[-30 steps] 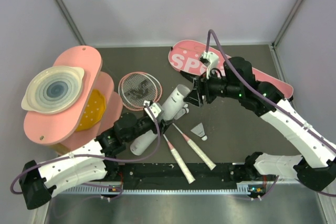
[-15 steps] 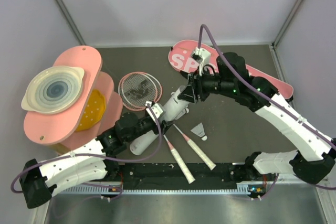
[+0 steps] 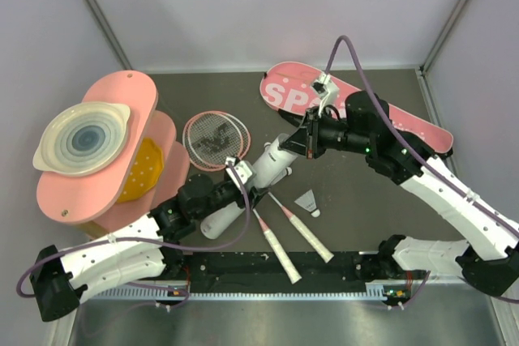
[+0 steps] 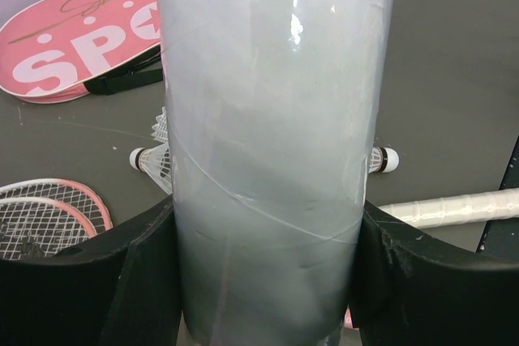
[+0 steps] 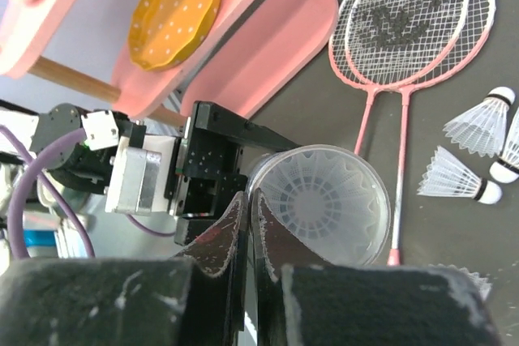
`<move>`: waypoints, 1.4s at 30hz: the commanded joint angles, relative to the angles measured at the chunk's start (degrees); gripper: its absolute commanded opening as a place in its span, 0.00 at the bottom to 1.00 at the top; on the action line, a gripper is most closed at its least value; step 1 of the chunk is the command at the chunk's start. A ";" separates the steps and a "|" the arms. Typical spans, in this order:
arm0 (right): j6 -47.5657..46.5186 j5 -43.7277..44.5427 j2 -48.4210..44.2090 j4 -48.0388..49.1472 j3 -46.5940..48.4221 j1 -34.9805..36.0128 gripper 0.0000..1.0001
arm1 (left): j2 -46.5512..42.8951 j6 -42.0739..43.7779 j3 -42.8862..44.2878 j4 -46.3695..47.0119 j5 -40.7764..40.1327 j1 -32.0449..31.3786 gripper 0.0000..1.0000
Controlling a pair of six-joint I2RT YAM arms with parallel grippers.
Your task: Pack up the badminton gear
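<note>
My left gripper (image 3: 239,192) is shut on the long white tube (image 3: 272,161), holding it tilted off the table; its black fingers (image 4: 138,281) clamp both sides of the tube (image 4: 272,143). My right gripper (image 3: 293,142) is shut, its tips (image 5: 250,196) at the rim of the tube's lidded end. A white shuttlecock (image 5: 324,204) sits inside the tube. Two pink rackets (image 3: 212,139) lie left of the tube. Loose shuttlecocks (image 5: 482,123) (image 3: 308,200) lie on the table. The pink SPORT bag (image 3: 284,95) lies at the back.
A stand of pink rounded boards (image 3: 122,95) with a white ringed dish (image 3: 81,139) and a yellow dish (image 3: 146,169) fills the left side. The racket handles (image 3: 304,232) reach toward the black rail (image 3: 276,269) at the near edge.
My right gripper has closed from open to shut beside the tube's mouth, shifting slightly left and then back. The left gripper and the tube have stayed put.
</note>
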 commanded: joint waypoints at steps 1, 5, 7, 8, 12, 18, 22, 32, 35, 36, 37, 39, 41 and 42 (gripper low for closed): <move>12.48 -3.41 -3.26 7.80 -3.94 1.04 0.00 | 1.39 -1.24 1.16 2.46 -2.07 0.01 0.15; 23.91 -3.06 -8.88 19.91 -10.45 0.43 0.00 | 1.04 -1.76 0.72 2.37 -3.21 0.01 0.12; 28.65 -3.14 -11.43 21.53 -10.98 -0.88 0.00 | 0.69 -1.94 0.11 2.46 -3.74 0.01 0.09; 30.25 -3.06 -12.14 22.49 -11.16 -2.63 0.00 | 0.51 -2.03 0.02 2.29 -3.83 0.01 0.08; 37.63 -5.77 -13.99 24.60 -10.63 -7.91 0.00 | -0.11 -2.38 -0.25 1.58 -4.10 0.01 0.04; 32.31 -0.98 -16.53 18.30 -10.02 -10.73 0.00 | -1.33 -2.99 -0.51 2.02 -4.62 0.01 0.04; 9.90 19.05 -18.73 -2.32 -11.57 -10.65 0.00 | -5.19 -4.49 -1.38 2.37 -6.55 0.01 0.05; 13.38 39.74 -17.25 0.18 -39.63 -11.78 0.00 | -9.77 -2.56 1.86 -1.23 -6.12 0.01 0.08; 14.35 39.05 -12.77 -0.44 -41.30 -14.06 0.00 | -9.78 -0.72 2.22 -1.23 -4.63 0.01 0.10; 15.14 39.04 -11.54 -1.40 -41.57 -14.34 0.00 | -9.69 -0.02 2.39 -1.23 -4.27 -0.08 0.10; 15.58 39.22 -9.35 -1.75 -41.66 -14.60 0.00 | -9.60 1.30 2.57 -1.58 -3.49 0.01 0.11; 16.98 40.01 -7.84 -2.63 -42.18 -15.04 0.01 | -9.77 2.27 3.18 -2.28 -2.95 0.01 0.12; 17.34 40.10 -5.73 -2.81 -42.45 -15.22 0.06 | -9.60 3.15 3.62 -3.25 -2.25 0.01 0.13; 17.78 40.18 -5.12 -3.07 -42.45 -15.30 0.08 | -9.69 3.50 4.14 -3.51 -1.81 0.01 0.13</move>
